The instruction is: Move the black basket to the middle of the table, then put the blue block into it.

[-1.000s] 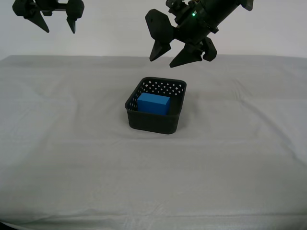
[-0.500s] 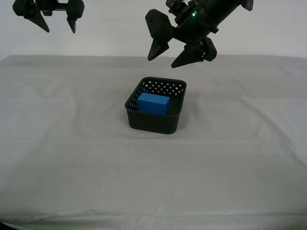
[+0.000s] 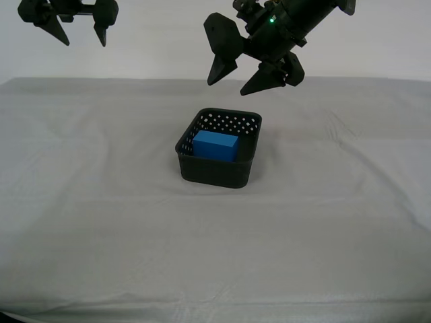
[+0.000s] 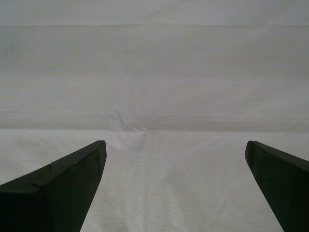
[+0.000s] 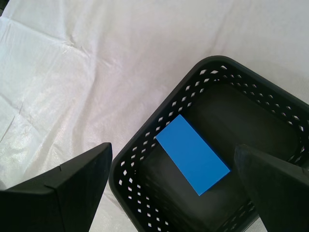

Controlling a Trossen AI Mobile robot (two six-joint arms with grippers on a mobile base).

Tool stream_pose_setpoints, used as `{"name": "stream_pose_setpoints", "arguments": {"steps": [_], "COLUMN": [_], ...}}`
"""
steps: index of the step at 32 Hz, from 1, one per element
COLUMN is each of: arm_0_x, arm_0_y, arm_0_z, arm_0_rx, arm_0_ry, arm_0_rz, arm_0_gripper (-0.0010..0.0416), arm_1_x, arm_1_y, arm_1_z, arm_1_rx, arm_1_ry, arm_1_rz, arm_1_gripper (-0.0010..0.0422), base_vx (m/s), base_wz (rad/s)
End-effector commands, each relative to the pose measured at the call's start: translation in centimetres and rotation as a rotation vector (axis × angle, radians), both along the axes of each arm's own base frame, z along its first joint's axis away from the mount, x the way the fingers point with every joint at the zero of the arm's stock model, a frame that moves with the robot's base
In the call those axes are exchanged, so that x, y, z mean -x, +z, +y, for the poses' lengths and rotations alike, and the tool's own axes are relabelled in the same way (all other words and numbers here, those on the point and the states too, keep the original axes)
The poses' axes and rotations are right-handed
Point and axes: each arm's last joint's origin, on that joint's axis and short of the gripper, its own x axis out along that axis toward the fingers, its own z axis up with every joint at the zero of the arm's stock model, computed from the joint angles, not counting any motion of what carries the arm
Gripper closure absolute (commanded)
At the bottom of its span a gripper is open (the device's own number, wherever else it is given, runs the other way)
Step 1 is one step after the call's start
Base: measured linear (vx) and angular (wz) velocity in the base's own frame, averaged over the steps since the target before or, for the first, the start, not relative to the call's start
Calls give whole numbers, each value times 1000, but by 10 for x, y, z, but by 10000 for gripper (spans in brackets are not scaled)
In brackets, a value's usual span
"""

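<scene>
The black basket [image 3: 217, 172] stands on the table [image 3: 101, 222] near its middle. The blue block [image 3: 215, 146] lies inside it. My first gripper [image 3: 229, 86] hangs open and empty above the basket, apart from it. The first wrist view looks down between its open jaws [image 5: 172, 151] onto the basket [image 5: 164, 116] and the block [image 5: 193, 154]. My second gripper [image 3: 84, 44] is open and empty, high at the exterior view's upper left. The second wrist view shows only bare cloth [image 4: 154, 72] beyond that gripper [image 4: 175, 145].
The wrinkled grey-white cloth [image 5: 96, 63] spreads around the basket on all sides. A plain white wall stands behind the table's far edge. Nothing else lies on the table.
My first gripper has edged very slightly upward above the basket. The basket, the block and my second gripper have not moved.
</scene>
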Motion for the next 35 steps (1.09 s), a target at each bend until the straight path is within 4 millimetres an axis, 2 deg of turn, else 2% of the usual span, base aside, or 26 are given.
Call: {"name": "stream_pose_setpoints", "arguments": {"steps": [1, 35], "arm_0_x": [0, 0], "arm_0_y": [1, 1], "arm_0_z": [0, 0], "arm_0_rx": [-5, -5], "arm_0_ry": [2, 2], "arm_0_rz": [-1, -1], "arm_0_gripper": [51, 51], "arm_1_x": [0, -1], "arm_1_y": [1, 1], "arm_1_z": [0, 0], "arm_1_rx": [0, 0], "arm_1_ry": [-1, -1], "arm_1_rz": [-1, -19], "arm_1_gripper": [14, 14], "base_vx": [0, 0], "base_wz": [0, 0]}}
